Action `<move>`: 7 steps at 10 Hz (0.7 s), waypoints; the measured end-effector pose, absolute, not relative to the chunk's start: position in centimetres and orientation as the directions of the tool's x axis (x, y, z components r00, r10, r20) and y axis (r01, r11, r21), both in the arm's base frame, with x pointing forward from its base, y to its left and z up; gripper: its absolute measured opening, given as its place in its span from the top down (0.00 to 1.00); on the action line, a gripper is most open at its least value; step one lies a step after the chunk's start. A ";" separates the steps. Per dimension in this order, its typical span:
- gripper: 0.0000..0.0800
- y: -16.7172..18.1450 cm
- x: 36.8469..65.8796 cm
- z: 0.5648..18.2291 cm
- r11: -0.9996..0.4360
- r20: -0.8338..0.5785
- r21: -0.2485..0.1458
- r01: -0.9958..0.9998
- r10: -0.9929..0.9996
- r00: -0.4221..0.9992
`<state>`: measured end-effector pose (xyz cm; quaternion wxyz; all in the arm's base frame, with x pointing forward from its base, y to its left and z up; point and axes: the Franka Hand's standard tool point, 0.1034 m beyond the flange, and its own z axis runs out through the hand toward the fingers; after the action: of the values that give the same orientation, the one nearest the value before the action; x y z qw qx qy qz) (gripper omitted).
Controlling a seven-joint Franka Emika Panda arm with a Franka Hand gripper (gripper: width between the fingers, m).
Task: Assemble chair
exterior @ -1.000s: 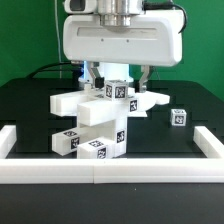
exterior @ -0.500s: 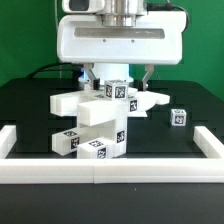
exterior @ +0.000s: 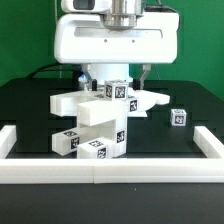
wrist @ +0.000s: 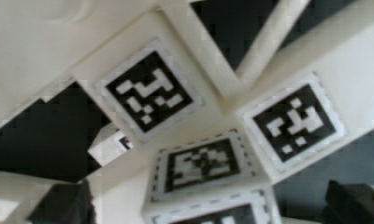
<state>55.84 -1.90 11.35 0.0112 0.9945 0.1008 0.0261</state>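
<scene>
Well, across the front of the exterior view lies the long low white border rail [exterior: 10, 138], on the flat black table [exterior: 30, 100]. Next comes the matte white blocky chair [exterior: 100, 118], half built, near the middle of the table. It is a pile of bars and blocks with small black-and-white square tags. A flat slab sticks out to both sides near its top.

Right over the chair hangs the robot's two-finger gripper [exterior: 118, 78]. Its dark fingers [exterior: 147, 72] stand one on each side of the chair's top block [exterior: 118, 91]. The wrist view shows that block [wrist: 205, 165] very close up, with a dark finger tip at each side. I cannot tell if the fingers press on it or only stand beside it.

Further to the exterior view's right, a small white cube with a square tag [exterior: 178, 117] sits alone, well apart from the chair.

The pieces look hard and stiff, and I think they are light. Their sides look smooth, so they may slip. The pile looks easy to tip, so a side push could knock it over. The best hold seems to be on two flat opposite sides of a block, near its middle.
</scene>
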 end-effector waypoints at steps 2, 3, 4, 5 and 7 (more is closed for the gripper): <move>0.36 -2.0 55.8 11.4 -0.983 0.050 0.027 0.182 0.183 0.982; 0.53 -2.0 55.8 11.4 -0.985 0.051 0.026 0.170 0.171 0.984; 0.64 -2.0 55.8 11.4 -0.985 0.050 0.026 0.170 0.171 0.984; 0.64 -1.9 55.8 11.3 -0.991 0.052 0.023 0.129 0.130 0.990; 0.64 -1.9 55.8 11.3 -1.000 0.054 0.015 -0.021 -0.020 0.998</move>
<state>55.83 -1.94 11.34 0.0078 0.9995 -0.0103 0.0272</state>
